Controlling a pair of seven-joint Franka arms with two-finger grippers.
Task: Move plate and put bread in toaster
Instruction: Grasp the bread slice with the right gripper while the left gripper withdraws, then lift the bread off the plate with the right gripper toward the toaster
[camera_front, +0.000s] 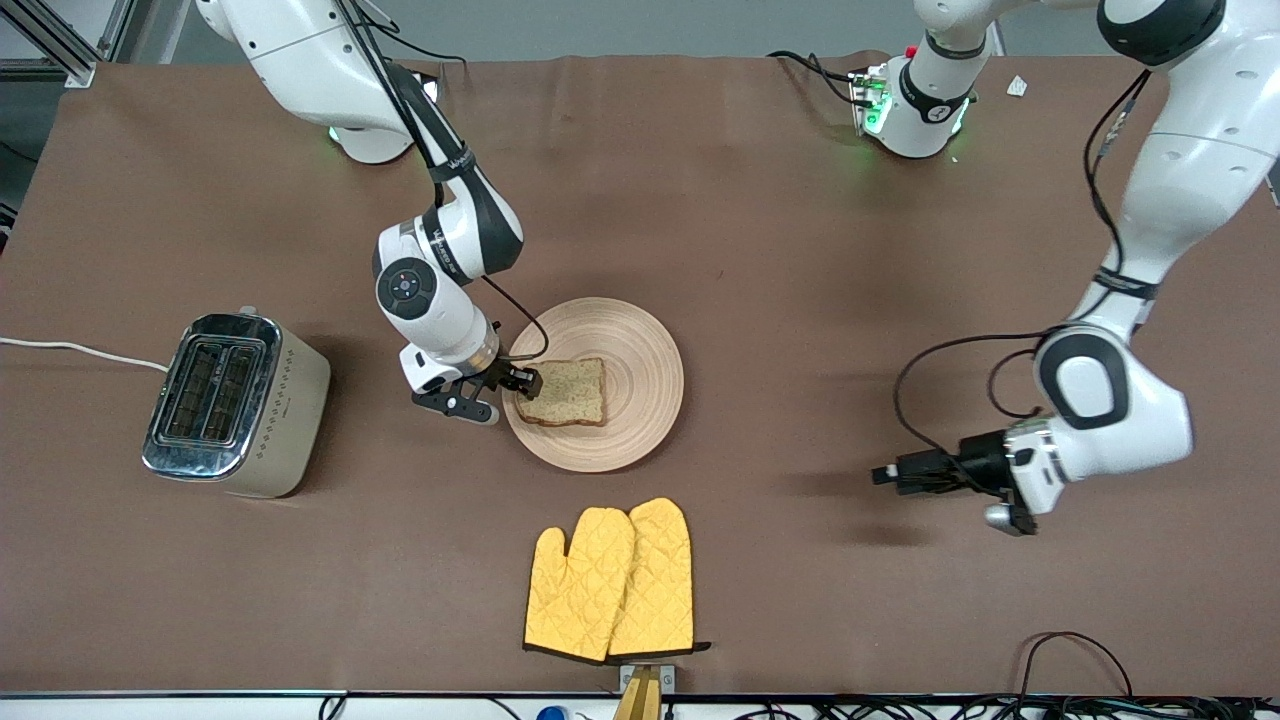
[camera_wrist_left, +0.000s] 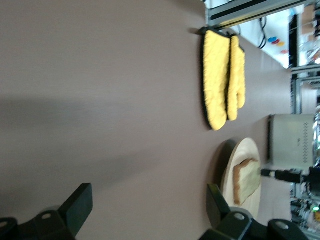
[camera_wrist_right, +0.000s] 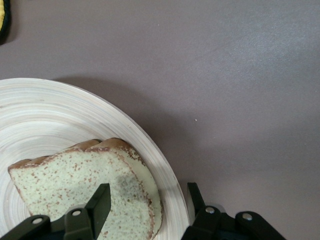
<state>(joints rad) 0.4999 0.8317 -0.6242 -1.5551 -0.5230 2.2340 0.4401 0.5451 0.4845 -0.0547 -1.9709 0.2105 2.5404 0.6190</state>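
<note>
The pale-wood plate (camera_front: 640, 350) lies mid-table with the brown bread slice (camera_front: 568, 390) flat on its half toward the right arm's end. My right gripper (camera_front: 505, 397) is open at the plate's rim on that side. In the right wrist view the gripper (camera_wrist_right: 147, 197) has one finger over the bread (camera_wrist_right: 75, 180) and the other outside the plate's rim (camera_wrist_right: 50, 115). The cream and chrome toaster (camera_front: 235, 405) stands toward the right arm's end of the table. My left gripper (camera_front: 880, 475) is open and empty over bare table toward the left arm's end, and the left arm is pulling back.
A pair of yellow oven mitts (camera_front: 612, 580) lies nearer to the front camera than the plate. The toaster's white cord (camera_front: 70, 348) runs off the table's end. The left wrist view shows the mitts (camera_wrist_left: 220, 75), plate (camera_wrist_left: 244, 150), bread (camera_wrist_left: 247, 177) and toaster (camera_wrist_left: 292, 140).
</note>
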